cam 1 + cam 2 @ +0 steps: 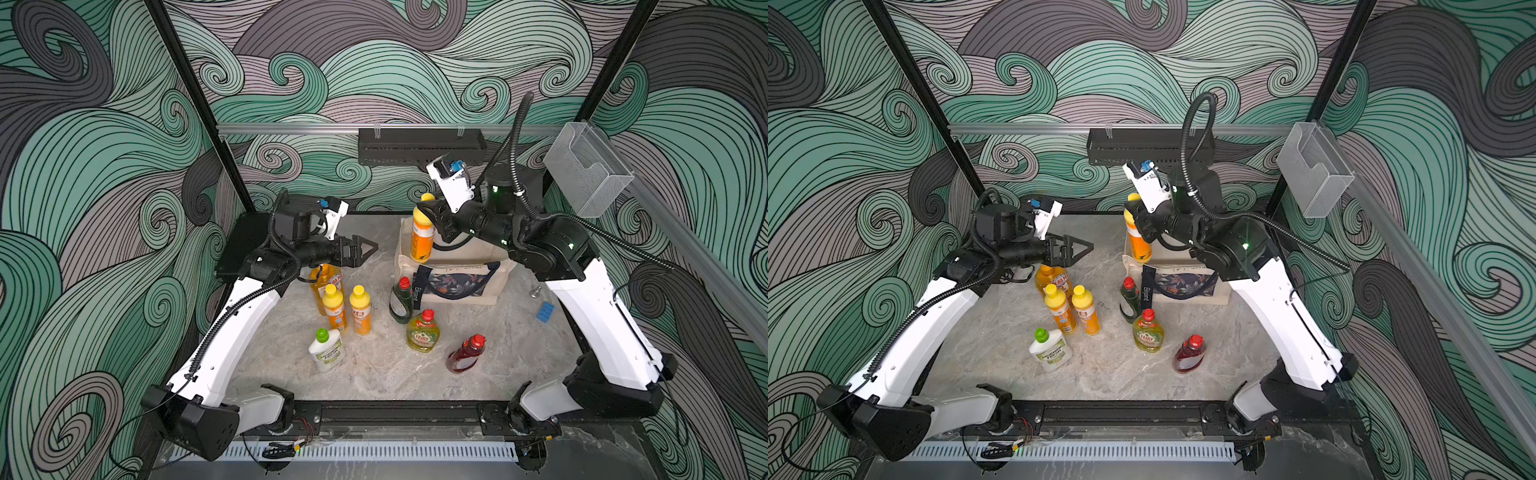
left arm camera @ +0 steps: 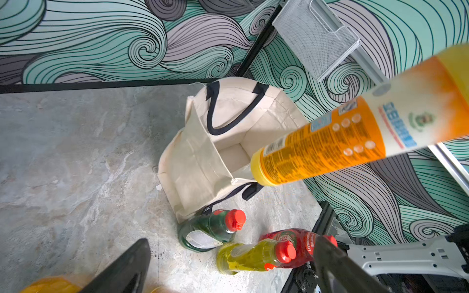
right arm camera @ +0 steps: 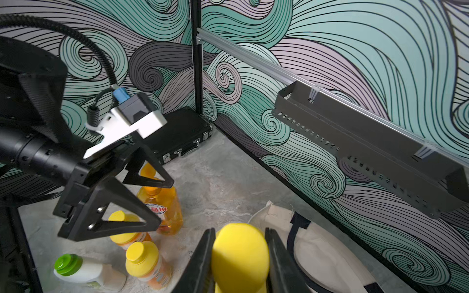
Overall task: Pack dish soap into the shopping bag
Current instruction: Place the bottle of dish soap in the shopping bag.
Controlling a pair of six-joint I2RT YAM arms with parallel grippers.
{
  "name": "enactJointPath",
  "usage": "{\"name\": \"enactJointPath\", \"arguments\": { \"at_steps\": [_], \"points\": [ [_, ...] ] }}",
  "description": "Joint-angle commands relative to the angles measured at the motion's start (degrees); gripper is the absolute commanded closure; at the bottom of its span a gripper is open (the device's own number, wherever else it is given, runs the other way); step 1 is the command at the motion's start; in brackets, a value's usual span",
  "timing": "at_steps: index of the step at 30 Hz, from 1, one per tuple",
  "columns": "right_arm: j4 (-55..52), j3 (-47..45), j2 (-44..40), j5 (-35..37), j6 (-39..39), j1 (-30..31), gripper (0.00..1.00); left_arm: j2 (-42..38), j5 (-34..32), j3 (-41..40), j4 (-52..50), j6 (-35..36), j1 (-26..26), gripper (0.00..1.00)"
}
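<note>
Hanging upright, cap up, over the shopping bag (image 1: 505,272), orange bottle (image 1: 422,241) clenched by right fingers (image 3: 200,261); left fingers (image 1: 368,246) released.

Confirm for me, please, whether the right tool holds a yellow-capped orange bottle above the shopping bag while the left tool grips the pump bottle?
Not quite: the left tool grips nothing. The left wrist view shows its jaws wide open and empty, and the pump bottle stands on its own. The right tool does hold the yellow-capped orange bottle above the shopping bag.
</note>
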Motion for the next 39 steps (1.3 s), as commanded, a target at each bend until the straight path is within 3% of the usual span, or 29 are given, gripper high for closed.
{"name": "enactJointPath", "arguments": {
  "at_steps": [1, 13, 18, 27, 39],
  "points": [
    [5.1, 4.6, 0.1, -0.8, 0.1, -1.7, 1.0, 1.9, -0.4, 3.2, -0.8, 0.3, -2.1, 0.02],
    [5.4, 2.6, 1.9, -1.3, 0.0, -14.2, 1.0, 6.2, -2.4, 4.3, 2.2, 0.1, -5.7, 0.01],
    [8.7, -3.1, 1.6, -2.5, 2.2, -18.8, 1.0, 8.2, -2.9, 6.7, -0.4, 1.3, -6.0, 0.01],
    [11.7, -10.8, 1.0, -0.9, 2.4, -23.1, 1.0, 6.6, -1.8, -0.4, 4.6, 0.0, -6.0, 0.01],
    [19.6, -26.7, -3.8, 0.6, 4.3, -27.1, 1.0, 8.0, -1.1, -0.5, 4.4, 0.0, -6.0, 0.01]
  ]
}}
